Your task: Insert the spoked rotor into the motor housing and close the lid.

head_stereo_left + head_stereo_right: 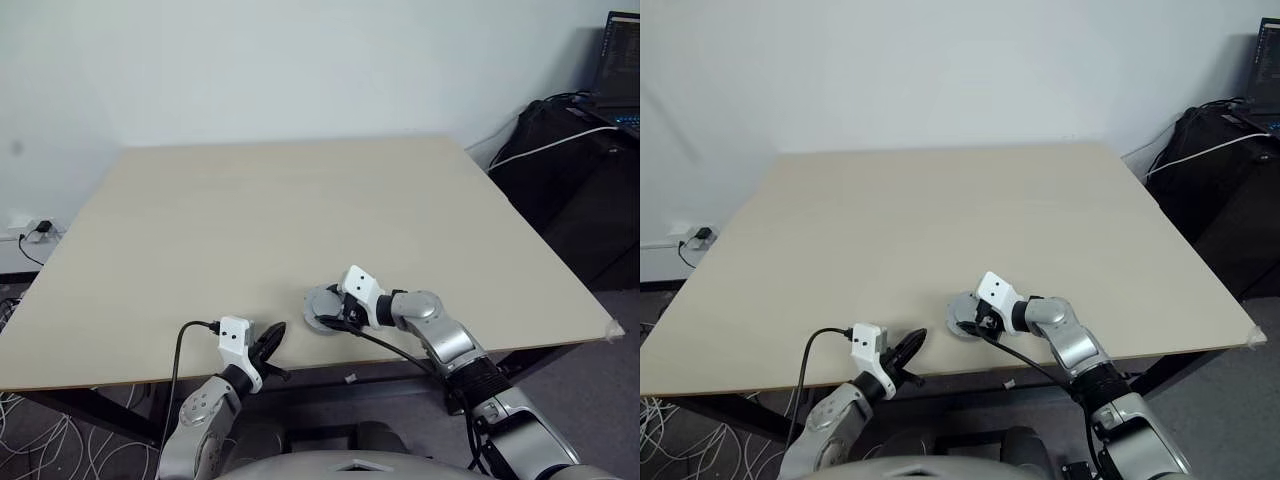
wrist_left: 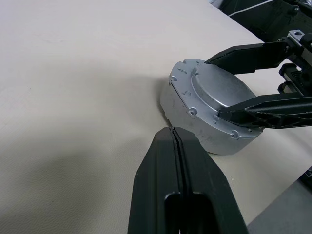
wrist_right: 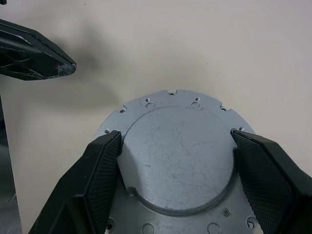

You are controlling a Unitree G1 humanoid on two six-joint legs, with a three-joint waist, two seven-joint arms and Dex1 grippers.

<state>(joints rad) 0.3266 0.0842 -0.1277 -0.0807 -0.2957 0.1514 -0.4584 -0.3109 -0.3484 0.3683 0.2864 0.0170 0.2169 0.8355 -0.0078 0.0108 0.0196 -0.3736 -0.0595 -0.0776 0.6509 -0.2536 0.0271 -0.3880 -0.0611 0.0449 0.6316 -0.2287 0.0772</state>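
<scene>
The lid (image 3: pixel 178 156), silvery-grey with a raised scratched face (small holes dotting its rim), is sitting near the table's (image 1: pixel 300 200) front edge, the right gripper (image 3: pixel 175 170) clasping it while the left gripper (image 2: pixel 176 141) is pressing shut beside it.

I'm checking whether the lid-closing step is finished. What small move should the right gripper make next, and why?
Probably a gentle squeeze or press to confirm seating, then let go. The right gripper has its fingers on either side of the lid's raised centre, and the lid lies smooth side up on the motor housing. Neither rotor nor windings can be seen. The left gripper waits shut beside it.
</scene>
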